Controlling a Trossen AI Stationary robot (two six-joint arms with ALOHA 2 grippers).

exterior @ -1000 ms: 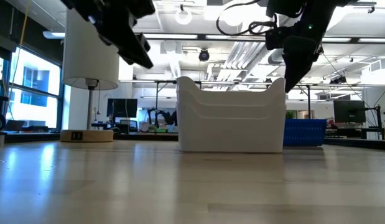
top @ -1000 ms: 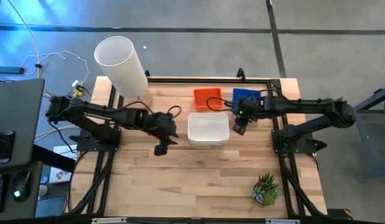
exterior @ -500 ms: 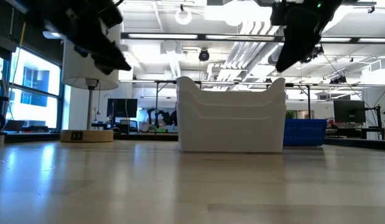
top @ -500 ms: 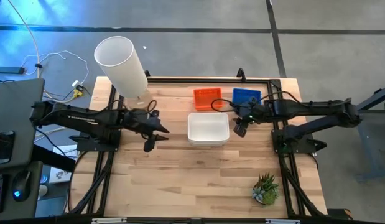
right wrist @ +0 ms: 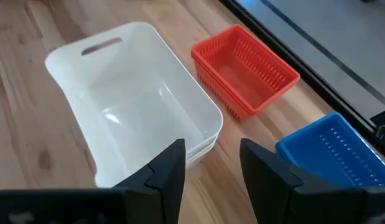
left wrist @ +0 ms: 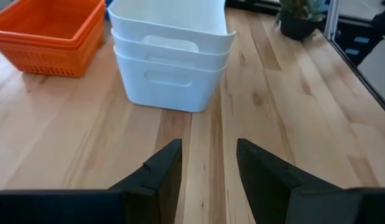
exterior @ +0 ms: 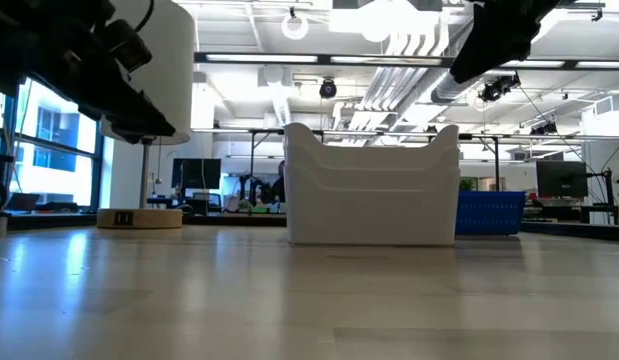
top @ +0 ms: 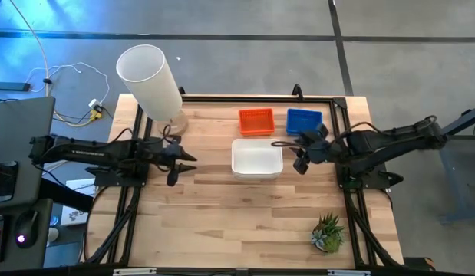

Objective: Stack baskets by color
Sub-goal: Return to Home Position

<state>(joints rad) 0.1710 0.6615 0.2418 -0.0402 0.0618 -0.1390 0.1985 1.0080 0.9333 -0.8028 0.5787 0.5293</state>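
A stack of white baskets (top: 257, 159) stands mid-table, its bottom on the wood; the layered rims show in the left wrist view (left wrist: 170, 53). Behind it rest the orange baskets (top: 255, 121) and the blue baskets (top: 304, 119). My left gripper (top: 176, 170) hangs open above the table, left of the white stack, with nothing between its fingers (left wrist: 208, 165). My right gripper (top: 301, 159) is open too, raised just right of the white stack, looking down over all three stacks (right wrist: 211, 165).
A tall white cylinder (top: 150, 82) on a wooden base stands at the far left corner. A small green potted plant (top: 327, 232) sits near the front right. Bare wood lies between the baskets and the near edge.
My left gripper has drawn back toward the table's left edge, away from the white stack, and has sunk a little. My right gripper has risen and turned. The baskets have stayed in place.
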